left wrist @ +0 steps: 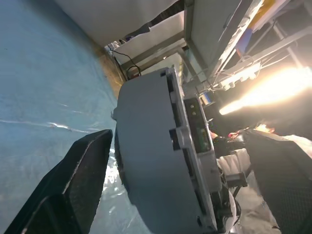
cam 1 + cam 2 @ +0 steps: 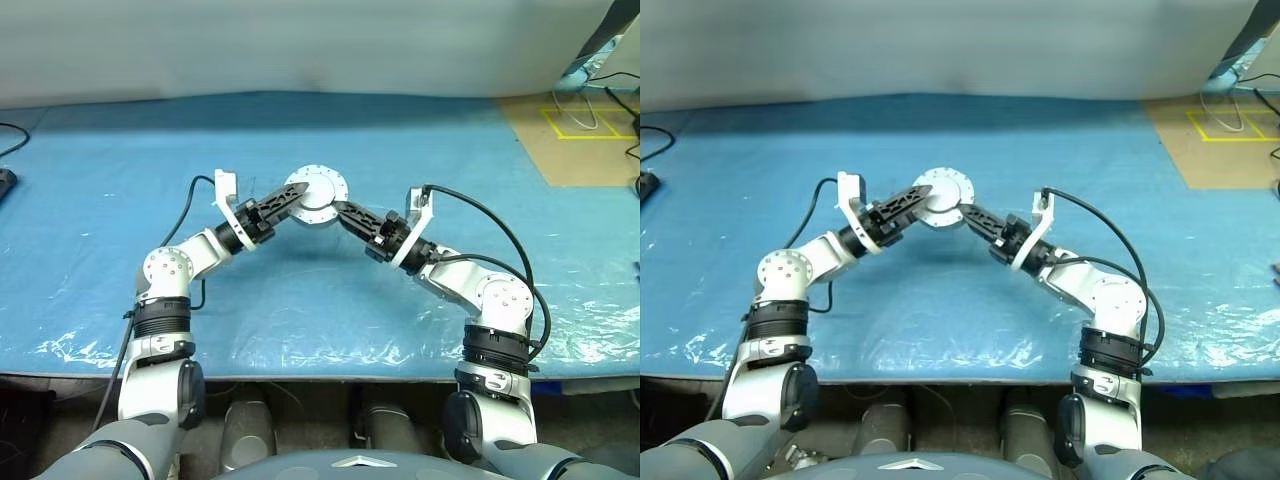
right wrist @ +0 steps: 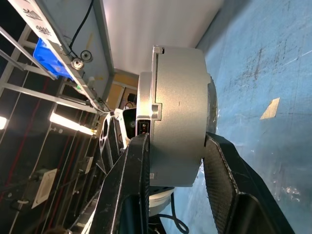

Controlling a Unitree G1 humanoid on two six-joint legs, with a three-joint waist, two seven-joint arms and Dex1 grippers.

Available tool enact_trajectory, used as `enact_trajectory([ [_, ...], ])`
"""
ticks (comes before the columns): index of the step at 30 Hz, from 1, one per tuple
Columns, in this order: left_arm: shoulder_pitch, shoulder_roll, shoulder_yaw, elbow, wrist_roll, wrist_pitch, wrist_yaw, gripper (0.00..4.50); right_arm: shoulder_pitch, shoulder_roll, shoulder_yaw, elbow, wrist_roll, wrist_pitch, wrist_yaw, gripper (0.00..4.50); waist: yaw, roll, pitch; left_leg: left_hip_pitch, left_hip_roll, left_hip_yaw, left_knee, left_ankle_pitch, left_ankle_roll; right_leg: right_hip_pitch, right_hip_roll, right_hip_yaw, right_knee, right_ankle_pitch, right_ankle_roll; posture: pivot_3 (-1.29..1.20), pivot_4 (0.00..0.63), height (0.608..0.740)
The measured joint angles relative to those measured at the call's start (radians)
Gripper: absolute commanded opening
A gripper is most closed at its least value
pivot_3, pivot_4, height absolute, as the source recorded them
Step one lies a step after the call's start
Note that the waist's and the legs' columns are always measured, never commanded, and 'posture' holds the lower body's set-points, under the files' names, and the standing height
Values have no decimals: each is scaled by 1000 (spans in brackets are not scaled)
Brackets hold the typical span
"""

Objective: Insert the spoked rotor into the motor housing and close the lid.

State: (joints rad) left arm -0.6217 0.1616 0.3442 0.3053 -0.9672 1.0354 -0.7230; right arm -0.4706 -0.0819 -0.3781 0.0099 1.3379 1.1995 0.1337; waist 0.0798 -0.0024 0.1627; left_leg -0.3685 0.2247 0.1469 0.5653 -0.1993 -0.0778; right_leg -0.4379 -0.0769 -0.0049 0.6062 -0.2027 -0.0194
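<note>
Evidently the right tool clamps the motor housing by its wall above the table, keeping it steady while the left tool, fingers apart, straddles it.

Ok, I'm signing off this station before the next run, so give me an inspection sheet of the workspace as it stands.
Surface: blue sheet over the table, wrinkled and glossy near the front edge.
Job's things: motor housing held up above the sheet between both grippers, lid face toward the camera; rotor not visible.
Clutter: small pale scrap on the sheet.
Grippers: right gripper shut on the housing's flat faces; left gripper open, fingers apart either side of the housing.
Cables: black cable looping from the right wrist; another at the left wrist.
Surroundings: brown patch of table top with yellow tape at far right; pale wall behind.
</note>
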Motion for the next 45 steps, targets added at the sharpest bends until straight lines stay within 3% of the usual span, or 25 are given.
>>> enact_trajectory([
  [7, -1, -61, -1, 6, -15, 31, 66, 4457, 4, -9, 9, 0, 2, -16, -4, 1183, 0, 0, 0, -1, 0, 0, -1, 0, 0, 0, 0, 0, 0, 0, 1, 0, 150, 740],
  [10, -8, -75, 2, 15, -16, 29, 98, 3836, 5, -12, 13, 0, 2, -20, -6, 1183, 0, 0, 0, -1, 0, 0, -1, 0, 0, 0, 1, -1, 0, 0, 1, 0, 150, 740],
  [13, -9, -92, 4, 19, -25, 31, 105, 2795, 6, -13, 19, 0, 4, -23, -6, 1183, 0, 0, 0, -1, 0, 0, -1, 0, 0, 0, 0, -1, 0, 0, 1, 0, 150, 740],
  [14, -9, -98, 11, 24, -42, 34, 104, 2673, 8, -12, 19, 0, 17, -26, -2, 1183, 0, 0, 0, -1, 0, 0, -1, 0, 0, 0, 1, 0, 0, 0, 1, 0, 150, 740],
  [35, -27, -108, 85, 71, -174, 86, 234, 2550, 8, -37, 110, -28, -36, -138, 12, 1183, 1, 0, 0, -1, 0, 0, -1, 0, 0, 0, 1, -1, 0, 1, 2, 0, 150, 740],
  [41, -28, -94, 86, 71, -168, 78, 262, 2550, 8, -55, 115, -33, -61, -170, 25, 3197, 0, 0, 0, -1, -1, -1, 0, 0, 0, 0, 2, 0, 0, 1, 2, 0, 150, 740],
  [45, -28, -87, 86, 71, -163, 59, 265, 2550, 8, -60, 117, -33, -61, -165, 25, 3197, 0, 0, 0, -1, 0, -1, 0, 0, 0, 0, 2, 0, 0, 1, 2, 0, 150, 740],
])
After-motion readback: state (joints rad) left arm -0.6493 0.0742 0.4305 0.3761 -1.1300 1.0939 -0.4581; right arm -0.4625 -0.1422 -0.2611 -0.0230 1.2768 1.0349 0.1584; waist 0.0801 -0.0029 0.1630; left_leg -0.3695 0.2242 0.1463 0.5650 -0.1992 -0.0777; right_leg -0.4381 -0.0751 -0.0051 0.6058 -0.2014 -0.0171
